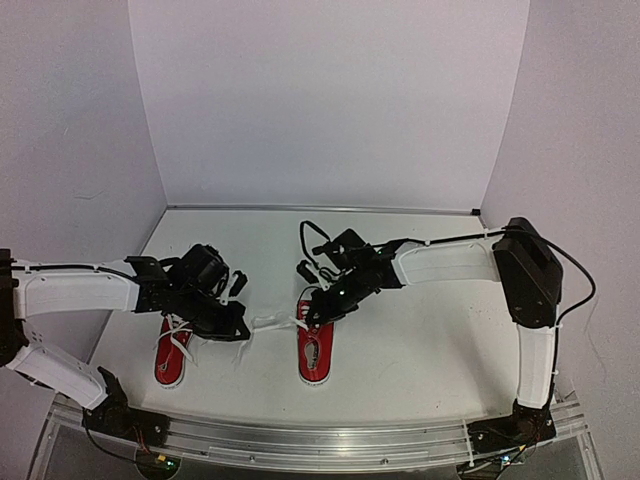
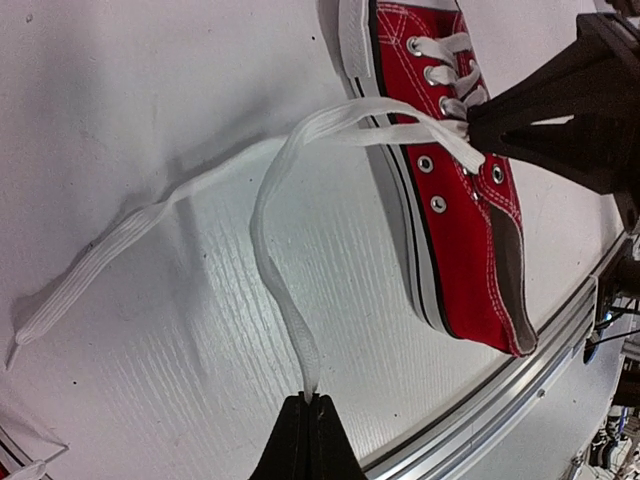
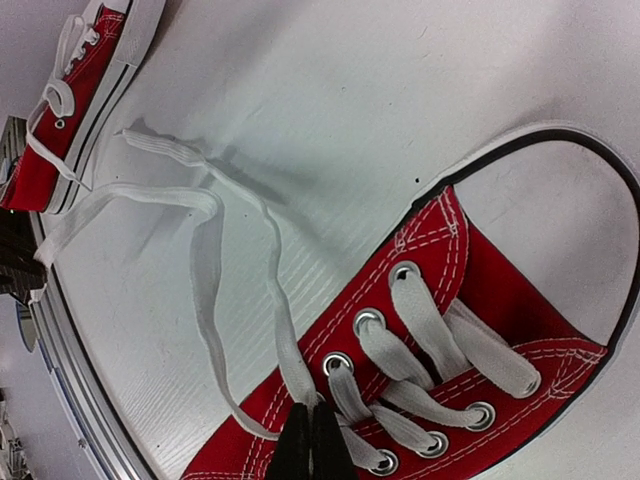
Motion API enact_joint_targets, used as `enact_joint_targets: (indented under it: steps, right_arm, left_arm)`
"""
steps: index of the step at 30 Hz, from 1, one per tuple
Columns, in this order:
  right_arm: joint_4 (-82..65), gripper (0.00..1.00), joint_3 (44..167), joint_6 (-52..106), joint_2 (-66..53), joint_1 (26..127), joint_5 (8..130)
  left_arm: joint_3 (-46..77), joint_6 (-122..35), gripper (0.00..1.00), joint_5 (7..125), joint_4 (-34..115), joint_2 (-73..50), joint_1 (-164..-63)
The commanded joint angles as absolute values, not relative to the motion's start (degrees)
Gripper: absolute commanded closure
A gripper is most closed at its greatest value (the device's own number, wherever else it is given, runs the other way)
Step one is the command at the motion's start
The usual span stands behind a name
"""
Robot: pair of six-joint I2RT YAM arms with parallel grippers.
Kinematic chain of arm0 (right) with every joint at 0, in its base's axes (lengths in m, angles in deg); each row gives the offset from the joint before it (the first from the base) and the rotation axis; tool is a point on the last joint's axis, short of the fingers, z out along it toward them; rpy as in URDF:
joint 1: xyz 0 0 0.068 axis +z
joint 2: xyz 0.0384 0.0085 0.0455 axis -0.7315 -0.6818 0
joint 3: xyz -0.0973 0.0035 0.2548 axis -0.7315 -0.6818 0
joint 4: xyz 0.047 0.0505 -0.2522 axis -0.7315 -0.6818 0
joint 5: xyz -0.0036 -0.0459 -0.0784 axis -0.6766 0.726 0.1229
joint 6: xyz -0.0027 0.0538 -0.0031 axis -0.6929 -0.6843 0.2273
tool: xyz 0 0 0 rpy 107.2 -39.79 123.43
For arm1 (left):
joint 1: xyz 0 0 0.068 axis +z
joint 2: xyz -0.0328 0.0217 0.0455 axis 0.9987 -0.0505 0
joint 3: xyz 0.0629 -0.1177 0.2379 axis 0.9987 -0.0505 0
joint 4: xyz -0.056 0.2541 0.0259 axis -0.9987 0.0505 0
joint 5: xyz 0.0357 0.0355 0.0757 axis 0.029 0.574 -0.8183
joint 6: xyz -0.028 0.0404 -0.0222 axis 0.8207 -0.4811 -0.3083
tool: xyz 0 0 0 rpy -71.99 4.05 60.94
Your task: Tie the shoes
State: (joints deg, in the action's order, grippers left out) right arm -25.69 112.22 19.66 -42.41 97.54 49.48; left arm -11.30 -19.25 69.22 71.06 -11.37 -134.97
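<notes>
Two red sneakers with white laces lie on the white table, heels towards the near edge. The left shoe point(image 1: 170, 356) lies under my left arm. The right shoe point(image 1: 315, 347) lies in the middle and also shows in the left wrist view point(image 2: 455, 220) and the right wrist view point(image 3: 470, 320). My left gripper point(image 1: 243, 331) point(image 2: 311, 399) is shut on a strand of the right shoe's lace point(image 2: 272, 235), held left of that shoe. My right gripper point(image 1: 306, 314) point(image 3: 312, 408) is shut on the laces at that shoe's eyelets. A second lace end point(image 2: 90, 265) trails loose on the table.
An aluminium rail point(image 1: 320, 437) runs along the near table edge, close to the shoes' heels. White walls point(image 1: 330, 100) close in the back and sides. The left shoe shows in the right wrist view point(image 3: 85, 85) at the upper left.
</notes>
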Motion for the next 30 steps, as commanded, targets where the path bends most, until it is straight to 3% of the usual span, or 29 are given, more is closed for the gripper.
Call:
enact_joint_targets:
  steps: [1, 12, 30]
  right_arm:
    - [-24.3, 1.00, 112.2, 19.9, -37.8, 97.5, 51.3]
    - [-18.5, 1.00, 107.5, 17.5, -35.2, 97.5, 51.5]
    - [-12.1, 1.00, 101.5, 16.4, -31.7, 97.5, 49.2]
  left_arm:
    - [-5.9, -13.0, 1.00, 67.2, 66.3, -11.9, -134.1]
    - [-4.5, 7.6, 1.00, 68.3, 40.7, -24.0, -133.7]
    - [2.2, 12.2, 1.00, 65.2, 31.1, -37.1, -133.0]
